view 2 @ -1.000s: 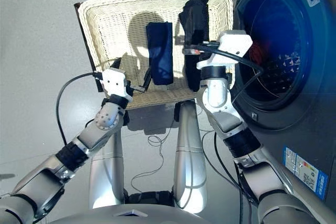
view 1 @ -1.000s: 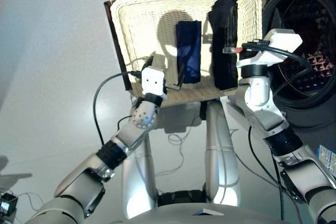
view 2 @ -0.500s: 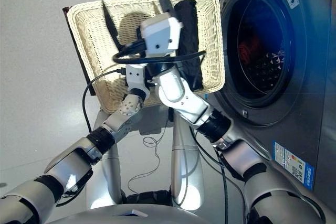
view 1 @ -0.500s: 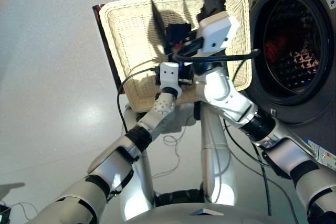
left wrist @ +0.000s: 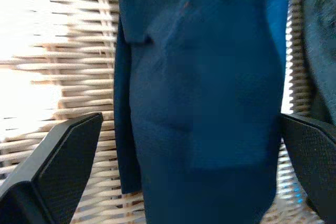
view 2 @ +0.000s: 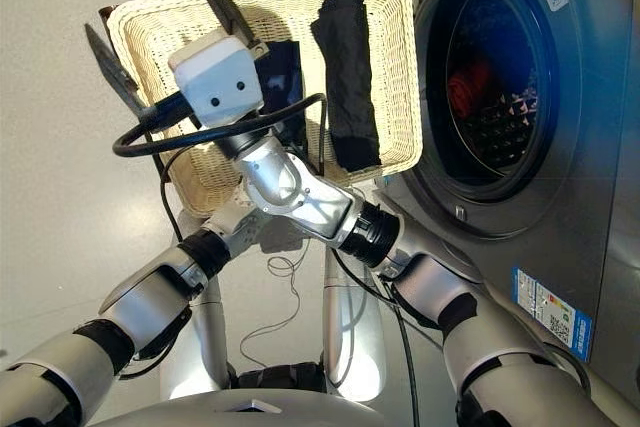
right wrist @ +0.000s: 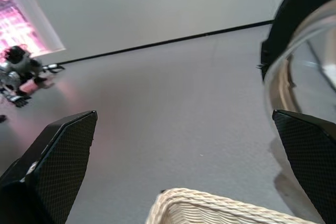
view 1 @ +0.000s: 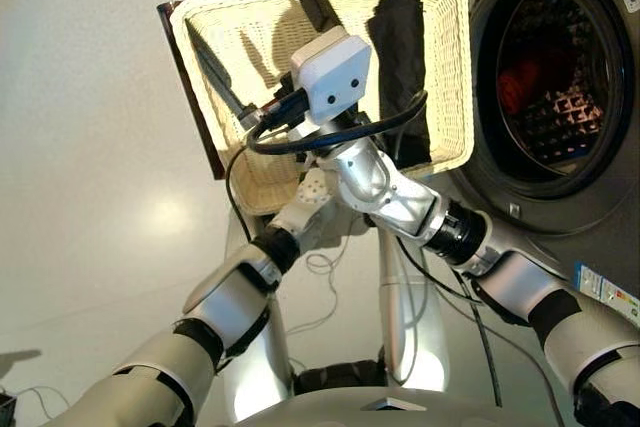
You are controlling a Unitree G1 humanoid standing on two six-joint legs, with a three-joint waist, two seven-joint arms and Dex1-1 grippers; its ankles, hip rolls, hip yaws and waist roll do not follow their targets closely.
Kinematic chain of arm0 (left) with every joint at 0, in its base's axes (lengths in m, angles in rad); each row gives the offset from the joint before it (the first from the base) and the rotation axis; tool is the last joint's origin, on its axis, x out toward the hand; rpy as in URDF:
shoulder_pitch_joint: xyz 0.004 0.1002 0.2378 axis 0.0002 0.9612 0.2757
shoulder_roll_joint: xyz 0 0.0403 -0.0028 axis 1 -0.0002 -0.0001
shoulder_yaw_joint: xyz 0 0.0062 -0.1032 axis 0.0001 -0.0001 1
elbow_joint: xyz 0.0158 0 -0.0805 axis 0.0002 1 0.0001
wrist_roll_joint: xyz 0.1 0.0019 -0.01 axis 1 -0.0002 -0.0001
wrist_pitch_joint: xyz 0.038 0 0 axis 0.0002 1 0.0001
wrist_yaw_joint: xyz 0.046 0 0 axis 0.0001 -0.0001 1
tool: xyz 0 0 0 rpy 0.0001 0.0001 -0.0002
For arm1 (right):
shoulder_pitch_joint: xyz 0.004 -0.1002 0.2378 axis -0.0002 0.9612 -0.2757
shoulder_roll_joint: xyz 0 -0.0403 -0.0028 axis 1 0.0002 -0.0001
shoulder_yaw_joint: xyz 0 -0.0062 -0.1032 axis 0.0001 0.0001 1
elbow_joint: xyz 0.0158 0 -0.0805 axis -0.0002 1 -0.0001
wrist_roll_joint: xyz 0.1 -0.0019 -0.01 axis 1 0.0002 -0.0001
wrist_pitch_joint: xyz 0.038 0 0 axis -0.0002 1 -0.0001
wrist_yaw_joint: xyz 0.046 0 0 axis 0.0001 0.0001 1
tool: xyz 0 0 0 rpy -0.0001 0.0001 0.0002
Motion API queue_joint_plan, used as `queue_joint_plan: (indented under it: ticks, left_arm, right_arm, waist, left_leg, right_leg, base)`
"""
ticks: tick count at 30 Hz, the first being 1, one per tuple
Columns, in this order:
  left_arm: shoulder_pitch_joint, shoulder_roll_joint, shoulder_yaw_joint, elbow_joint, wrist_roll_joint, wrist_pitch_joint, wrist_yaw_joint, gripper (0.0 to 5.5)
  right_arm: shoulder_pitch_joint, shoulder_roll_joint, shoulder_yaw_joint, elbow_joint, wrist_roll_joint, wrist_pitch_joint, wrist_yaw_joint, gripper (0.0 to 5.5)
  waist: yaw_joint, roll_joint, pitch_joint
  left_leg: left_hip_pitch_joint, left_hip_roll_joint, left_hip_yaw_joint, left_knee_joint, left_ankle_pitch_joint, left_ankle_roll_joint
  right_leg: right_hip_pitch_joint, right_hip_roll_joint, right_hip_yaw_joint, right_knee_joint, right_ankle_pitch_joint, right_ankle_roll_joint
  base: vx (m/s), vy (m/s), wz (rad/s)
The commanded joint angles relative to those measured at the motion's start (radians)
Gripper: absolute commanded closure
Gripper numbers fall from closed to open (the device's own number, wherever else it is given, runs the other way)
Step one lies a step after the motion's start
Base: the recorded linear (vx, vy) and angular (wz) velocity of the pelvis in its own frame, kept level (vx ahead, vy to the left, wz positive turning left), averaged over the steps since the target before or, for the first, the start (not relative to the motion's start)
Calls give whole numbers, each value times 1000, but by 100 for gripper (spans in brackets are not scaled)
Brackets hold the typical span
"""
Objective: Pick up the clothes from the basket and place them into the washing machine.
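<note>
Picking is the step in hand: left gripper, fingers spread, straddles the navy cloth in the basket and must close, while right gripper hovers open, empty.

A smooth pale grey floor is filling most of the room, and a soft round glare is shining on it. Thin dark cables are trailing in loops across the floor. In the right wrist view, the floor is running back to a light wall, with a thin dark line lying along the join. At the far side, a bright pinkish panel is glowing, and small dark equipment is sitting on the floor beside it, too far off to identify.
</note>
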Motion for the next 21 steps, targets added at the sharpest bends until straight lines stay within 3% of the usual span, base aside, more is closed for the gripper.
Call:
queue_joint_plan:
  ticks: [1, 9, 11, 13, 14, 21]
  left_arm:
    - [-45, -143, -9, 95, 6, 5, 0, 0]
    - [-85, -154, 19, 166, 22, 29, 5, 0]
    - [-91, -151, 19, 171, 31, 32, 3, 289]
    - [-96, -146, 18, 170, 40, 32, 2, 399]
    - [-99, -146, 18, 173, 43, 33, 2, 550]
    - [-110, -134, 22, 182, 60, 34, 7, 550]
  right_arm:
    - [-71, 100, -20, -75, 19, -32, 26, 0]
    - [-92, 135, 0, -91, 36, -37, 36, 0]
    - [-91, 134, 0, -95, 36, -37, 38, 0]
    - [-89, 128, -3, -98, 37, -38, 41, 0]
    - [-87, 125, -4, -101, 35, -37, 42, 0]
    - [-85, 99, -13, -113, 32, -33, 46, 0]
  waist:
    - [-2, -23, -12]
    - [-15, -35, -12]
    - [-17, -35, -12]
    - [-18, -34, -12]
    - [-19, -34, -12]
    - [-19, -31, -12]
  left_leg:
    - [-7, -51, 30, 27, -52, 52]
    - [-29, -43, 30, 46, -57, 51]
    - [-29, -43, 29, 46, -58, 52]
    - [-29, -44, 29, 44, -57, 52]
    - [-30, -44, 29, 44, -57, 52]
    - [-28, -43, 30, 38, -55, 53]
  right_leg:
    - [-80, 24, -42, 66, -7, -56]
    - [-100, 31, -38, 73, -5, -56]
    - [-101, 34, -37, 73, -4, -57]
    - [-101, 35, -37, 70, -2, -57]
    - [-102, 36, -37, 70, -1, -57]
    - [-101, 35, -38, 65, 3, -55]
  base:
    - [0, 0, 0]
    - [0, 0, 0]
    - [0, 0, 0]
    - [0, 0, 0]
    - [0, 0, 0]
    - [0, 0, 0]
